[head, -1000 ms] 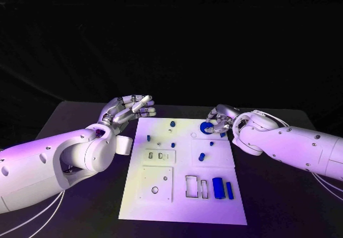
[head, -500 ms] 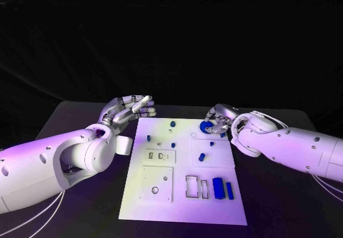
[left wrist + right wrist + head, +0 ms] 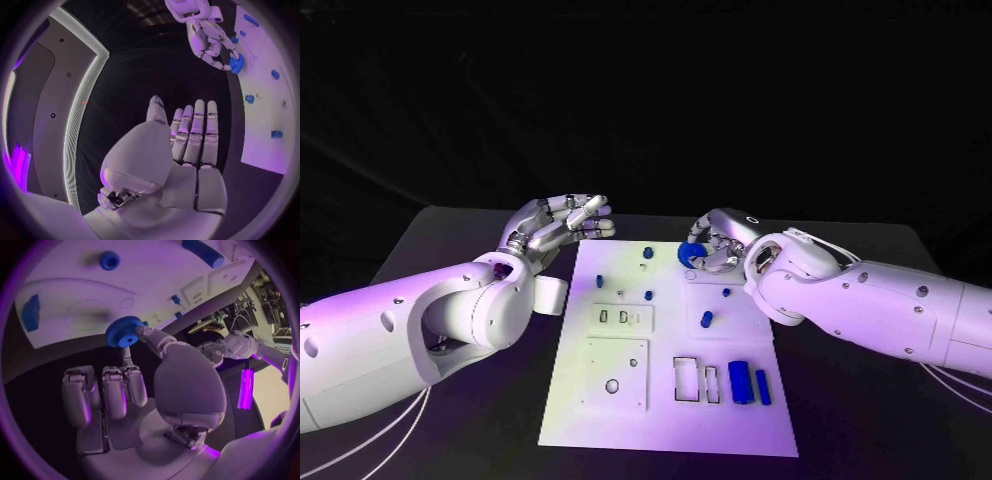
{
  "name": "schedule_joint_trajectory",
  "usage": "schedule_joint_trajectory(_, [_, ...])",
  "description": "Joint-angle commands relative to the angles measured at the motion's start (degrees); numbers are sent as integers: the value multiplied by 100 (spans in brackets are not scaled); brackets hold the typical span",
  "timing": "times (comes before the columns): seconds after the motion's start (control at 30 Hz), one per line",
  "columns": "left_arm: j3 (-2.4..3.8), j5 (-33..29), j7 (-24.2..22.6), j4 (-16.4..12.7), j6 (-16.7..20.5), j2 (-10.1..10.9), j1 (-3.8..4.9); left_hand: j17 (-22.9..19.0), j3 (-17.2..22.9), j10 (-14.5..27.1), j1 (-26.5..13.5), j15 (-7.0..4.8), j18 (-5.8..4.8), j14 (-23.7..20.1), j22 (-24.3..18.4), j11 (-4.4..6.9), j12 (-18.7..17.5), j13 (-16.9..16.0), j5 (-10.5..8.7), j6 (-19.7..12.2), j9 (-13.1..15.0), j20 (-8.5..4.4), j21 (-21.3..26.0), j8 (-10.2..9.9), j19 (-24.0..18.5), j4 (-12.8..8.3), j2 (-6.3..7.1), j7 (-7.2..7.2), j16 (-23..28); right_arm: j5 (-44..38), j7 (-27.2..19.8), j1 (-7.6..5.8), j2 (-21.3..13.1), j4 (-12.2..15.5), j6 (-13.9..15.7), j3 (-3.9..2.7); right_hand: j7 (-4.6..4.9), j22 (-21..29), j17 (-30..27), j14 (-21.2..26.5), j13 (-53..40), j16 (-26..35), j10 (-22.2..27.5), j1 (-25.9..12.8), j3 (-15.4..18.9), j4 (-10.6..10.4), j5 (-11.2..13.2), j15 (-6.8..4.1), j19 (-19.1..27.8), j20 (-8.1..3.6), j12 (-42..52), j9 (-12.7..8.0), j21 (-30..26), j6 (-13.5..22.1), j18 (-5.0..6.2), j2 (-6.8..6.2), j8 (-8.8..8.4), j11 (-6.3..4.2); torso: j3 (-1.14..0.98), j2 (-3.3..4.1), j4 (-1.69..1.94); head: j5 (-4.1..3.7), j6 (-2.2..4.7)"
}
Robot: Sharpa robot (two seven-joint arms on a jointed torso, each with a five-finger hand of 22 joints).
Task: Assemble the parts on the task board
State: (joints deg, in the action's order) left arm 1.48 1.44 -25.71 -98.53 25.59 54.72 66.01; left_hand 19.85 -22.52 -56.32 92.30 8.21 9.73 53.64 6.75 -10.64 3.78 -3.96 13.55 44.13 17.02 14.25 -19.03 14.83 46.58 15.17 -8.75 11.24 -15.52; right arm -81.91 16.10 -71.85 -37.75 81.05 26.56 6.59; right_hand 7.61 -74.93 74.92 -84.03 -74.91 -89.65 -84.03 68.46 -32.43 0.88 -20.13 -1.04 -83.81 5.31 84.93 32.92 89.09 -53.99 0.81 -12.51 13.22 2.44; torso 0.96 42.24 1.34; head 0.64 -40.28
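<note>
I see my right hand pinching a blue gear over the task board's far edge; left hand empty, fingers apart, beside it. Other blue parts lie nearer. No readable writing.

Violet light is falling across the scene, washing the flat white rectangular task board lilac. Beyond the matte black table the far background is staying dark. Both wrist views are bending straight edges toward their circular rims, where dark vignetting is closing in.

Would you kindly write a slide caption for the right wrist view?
Right hand pinches a blue gear above the white task board.
</note>
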Motion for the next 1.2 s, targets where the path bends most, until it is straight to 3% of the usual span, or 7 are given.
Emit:
schedule_joint_trajectory(0.03, [5, 28, -38, -16, -22, -18, 9, 8, -11, 44, 46, 10, 62, -44, -6, 1, -3, -6, 31, -40, 6, 21, 28, 9, -24, -24, -13, 188, 39, -432, 35, -4, 135, 62, 90, 0, -115, -1447, 1508, -597, -998, -35, -164, -46, -40, 11, 26, -49, -562, -41, 26, 226, 33, -150, -59, -9, 49, -40, 1, 7, 10, 3, 7])
schedule_joint_trajectory(0.23, [5, 28, -32, -30, 2, -24, 10, 12, -13, 44, 54, 9, 62, -44, -7, 2, -2, -6, 39, -41, 8, 21, 28, 10, -24, -28, -15, 187, 40, -495, 132, -4, 527, -85, 80, 38, -115, -1466, 1508, -597, -989, -35, -157, -54, -42, 13, 41, -50, -580, -43, 18, 232, 51, -144, -66, -16, 47, -41, 11, 7, 13, 15, 21])
schedule_joint_trajectory(0.47, [5, 23, -24, -35, 10, -53, 10, 14, -14, 44, 57, 9, 62, -44, -7, 2, -1, -6, 41, -41, 9, 20, 27, 10, -23, -30, -16, 187, 40, -483, 147, 22, 914, -372, 53, 86, -113, -1479, 1508, -597, -981, -35, -151, -60, -49, 13, 47, -52, -592, -44, 10, 236, 64, -131, -71, -14, 42, -41, -2, 20, 23, 50, 20])
schedule_joint_trajectory(0.6, [5, 21, -21, -36, 7, -66, 11, 14, -14, 44, 57, 9, 62, -44, -7, 2, -1, -6, 41, -41, 9, 20, 27, 10, -23, -30, -16, 187, 40, -470, 137, 47, 1071, -530, 20, 95, -113, -1479, 1508, -597, -981, -35, -151, -60, -49, 13, 47, -52, -592, -44, 10, 236, 64, -131, -71, -14, 42, -41, 9, 27, 30, 64, 21])
schedule_joint_trajectory(0.73, [6, 20, -20, -9, 7, -87, 11, 14, -14, 44, 57, 9, 62, -44, -7, 2, -1, -6, 41, -41, 9, 20, 27, 10, -23, -30, -16, 187, 40, -464, 117, 68, 1165, -612, -19, 98, -110, -1480, 1508, -597, -981, -35, -150, -71, -55, 12, 54, -52, -593, -46, 9, 240, 65, -116, -71, -15, 35, -39, 16, 34, 40, 61, 41])
schedule_joint_trajectory(1.2, [5, 20, -10, 63, -11, -154, 10, 14, -14, 44, 57, 9, 62, -44, -7, 2, -1, -6, 41, -41, 9, 20, 27, 10, -23, -30, -16, 187, 40, -428, -23, 115, 1318, -730, -114, 99, -97, -1478, 1508, -597, -980, -35, -149, -125, -55, 12, 109, -46, -591, -47, 8, 261, 63, -63, -70, -49, 12, -29, 2, 28, 27, 110, -24])
